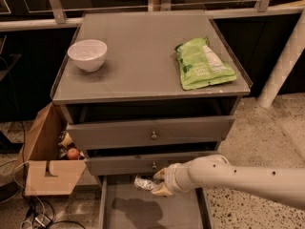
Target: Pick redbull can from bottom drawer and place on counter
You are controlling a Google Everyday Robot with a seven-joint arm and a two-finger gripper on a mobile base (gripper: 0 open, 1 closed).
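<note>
Here the claw (157, 184) grips the redbull can (143, 182) by its right end, above the bottom drawer (143, 214).

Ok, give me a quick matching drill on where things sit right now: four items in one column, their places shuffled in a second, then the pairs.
Things
1. redbull can
2. white bowl
3. green snack bag
4. cardboard box

Places
A. right side of the counter
B. on the floor, left of the cabinet
C. held in the gripper, above the bottom drawer
D. left side of the counter

Pairs: 1-C, 2-D, 3-A, 4-B
</note>
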